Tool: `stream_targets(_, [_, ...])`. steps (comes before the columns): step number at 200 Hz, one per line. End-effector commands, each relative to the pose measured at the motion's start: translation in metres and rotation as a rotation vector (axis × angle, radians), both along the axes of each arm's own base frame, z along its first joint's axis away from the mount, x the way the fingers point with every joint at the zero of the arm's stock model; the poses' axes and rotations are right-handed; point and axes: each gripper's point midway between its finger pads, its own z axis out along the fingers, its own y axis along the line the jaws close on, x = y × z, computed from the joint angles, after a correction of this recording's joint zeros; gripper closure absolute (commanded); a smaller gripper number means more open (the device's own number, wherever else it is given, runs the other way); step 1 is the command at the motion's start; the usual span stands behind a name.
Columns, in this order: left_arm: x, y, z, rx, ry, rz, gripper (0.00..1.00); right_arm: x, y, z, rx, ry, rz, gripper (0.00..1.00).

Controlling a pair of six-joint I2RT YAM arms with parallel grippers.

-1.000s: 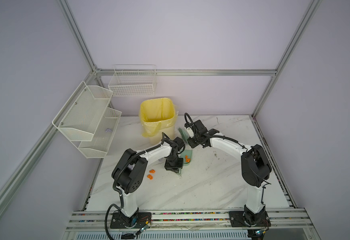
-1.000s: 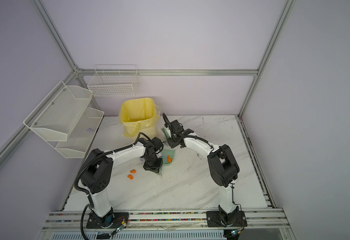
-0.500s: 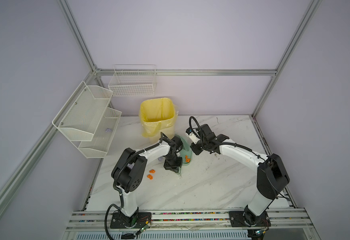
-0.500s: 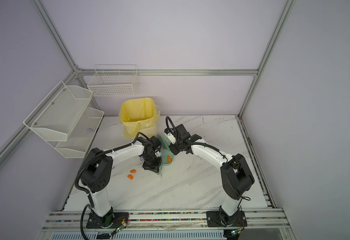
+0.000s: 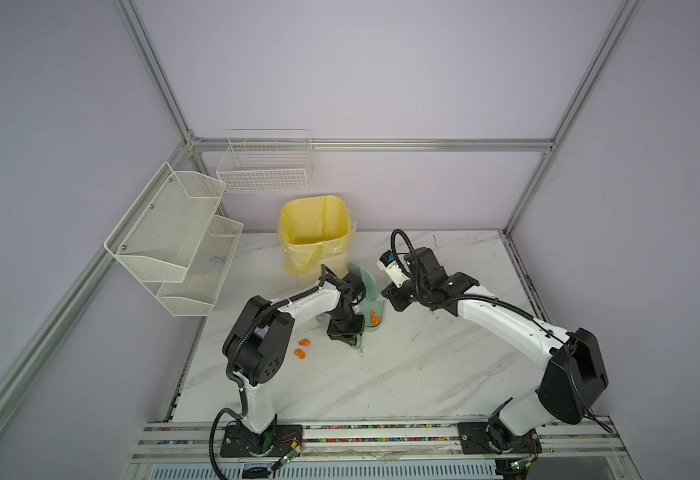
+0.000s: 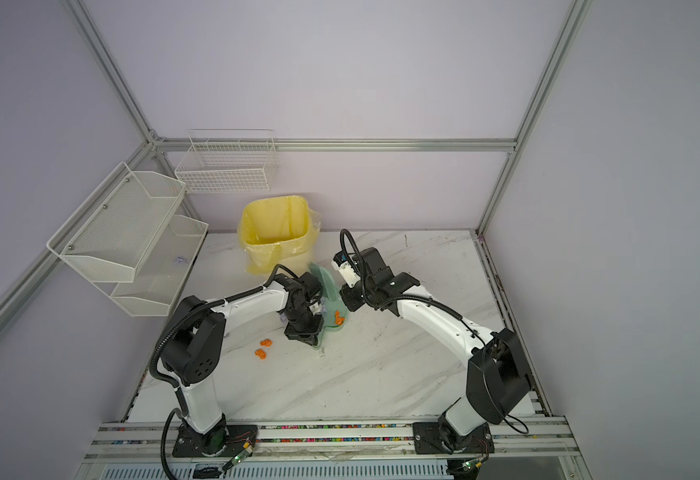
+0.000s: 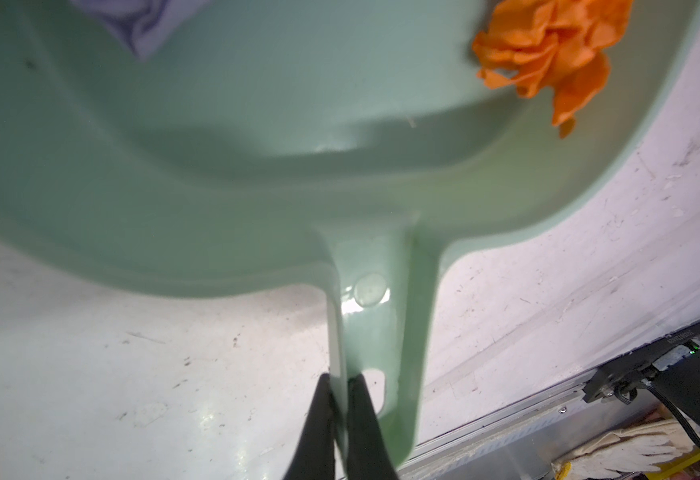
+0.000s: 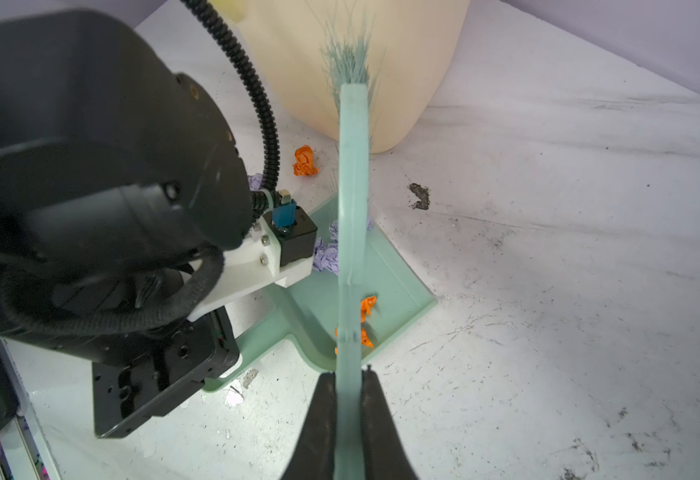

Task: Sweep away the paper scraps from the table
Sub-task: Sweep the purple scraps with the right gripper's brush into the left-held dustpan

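My left gripper (image 7: 342,380) is shut on the handle of the green dustpan (image 7: 256,166), which lies flat on the table (image 5: 402,365). In both top views the left gripper (image 5: 355,341) sits at the pan's near end. Orange paper scraps (image 5: 375,319) and lilac ones (image 8: 327,253) lie inside the dustpan (image 5: 372,309). My right gripper (image 8: 348,374) is shut on the handle of a green brush (image 8: 354,208) that reaches over the pan toward the bin. Two orange scraps (image 5: 304,343) lie on the table left of the pan, and another orange scrap (image 8: 305,161) lies by the bin.
A yellow-lined bin (image 5: 315,237) stands just behind the dustpan. White mesh shelves (image 5: 173,237) and a wire basket (image 5: 265,166) hang on the left and back walls, with a lilac scrap (image 5: 216,260) on a shelf. A lilac scrap (image 5: 320,318) lies under the left arm.
The right arm's elbow has swung out to the right and forward, drawing the brush slightly nearer over the dustpan. The left arm and the pan have stayed put.
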Motion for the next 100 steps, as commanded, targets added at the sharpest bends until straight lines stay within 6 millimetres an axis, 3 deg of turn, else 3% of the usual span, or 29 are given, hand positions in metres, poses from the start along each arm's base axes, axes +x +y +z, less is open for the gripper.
stream_targets(1, [0.012, 0.005, 0.015, 0.017, -0.045, 0.002, 1.0, 0.015, 0.006, 0.019, 0.056, -0.032, -0.064, 1.0])
stream_targets(61, [0.014, 0.0, 0.018, -0.005, -0.044, 0.001, 1.0, 0.049, 0.029, -0.015, 0.047, 0.03, -0.115, 1.0])
stream_targets(100, [0.015, 0.001, 0.017, 0.007, -0.043, -0.004, 1.0, 0.05, 0.033, -0.033, 0.034, 0.062, -0.104, 1.0])
